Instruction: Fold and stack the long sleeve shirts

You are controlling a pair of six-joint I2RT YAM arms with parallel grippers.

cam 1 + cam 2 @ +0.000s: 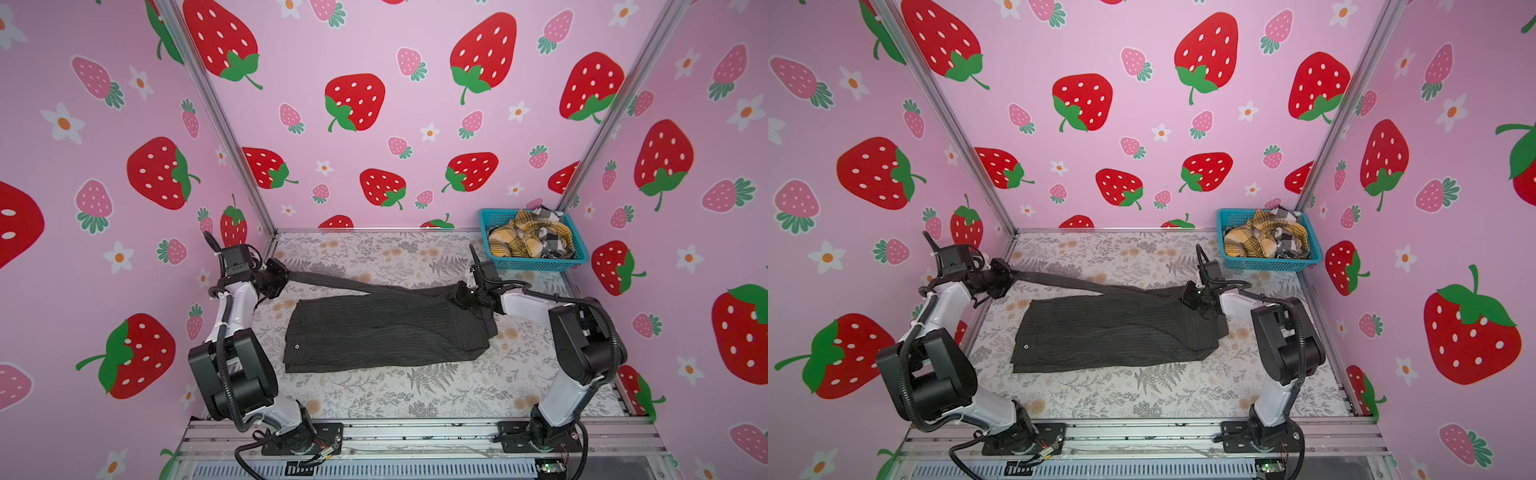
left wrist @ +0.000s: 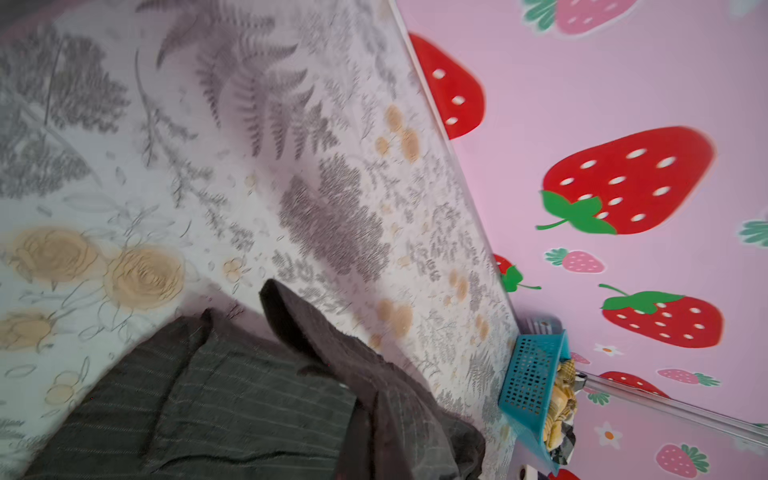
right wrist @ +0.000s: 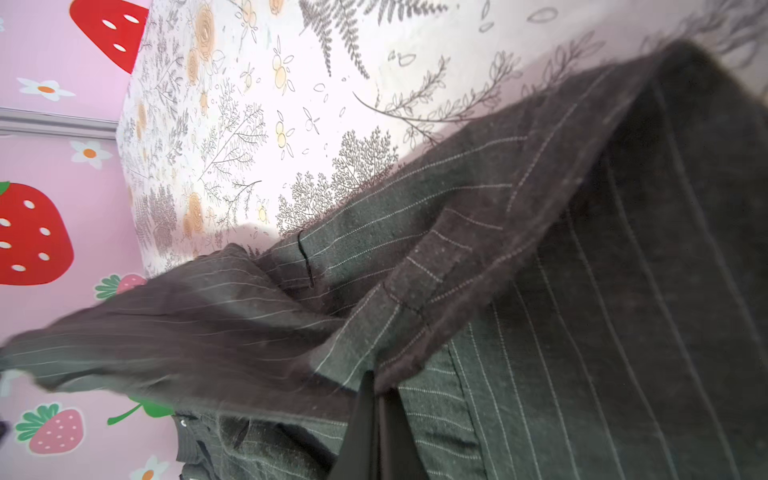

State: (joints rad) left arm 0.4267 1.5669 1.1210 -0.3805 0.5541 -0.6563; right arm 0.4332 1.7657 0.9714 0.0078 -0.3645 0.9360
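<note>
Right now my left gripper point(image 1: 286, 276) is pinched tight on the end of one sleeve point(image 1: 332, 283) of the charcoal pinstriped shirt point(image 1: 374, 332), holding it off the floral table cover point(image 1: 415, 395) near the left wall. The sleeve runs taut from there across the table's middle to the shirt's right end. My right gripper point(image 1: 459, 297) is clamped on the cloth at that right end, where the sleeve joins the body. In the right wrist view its dark fingers point(image 3: 359, 428) are pressed together, with pinstriped fabric bunched at their tips.

The shirt's body lies flat in the centre of the table, folded into a long band running left to right. At the far right corner stands the teal mesh basket point(image 1: 536, 262), well apart from my left gripper, with a mustard plaid shirt point(image 1: 515, 243) and a black-and-white check shirt point(image 1: 555, 247) crumpled inside it.
</note>
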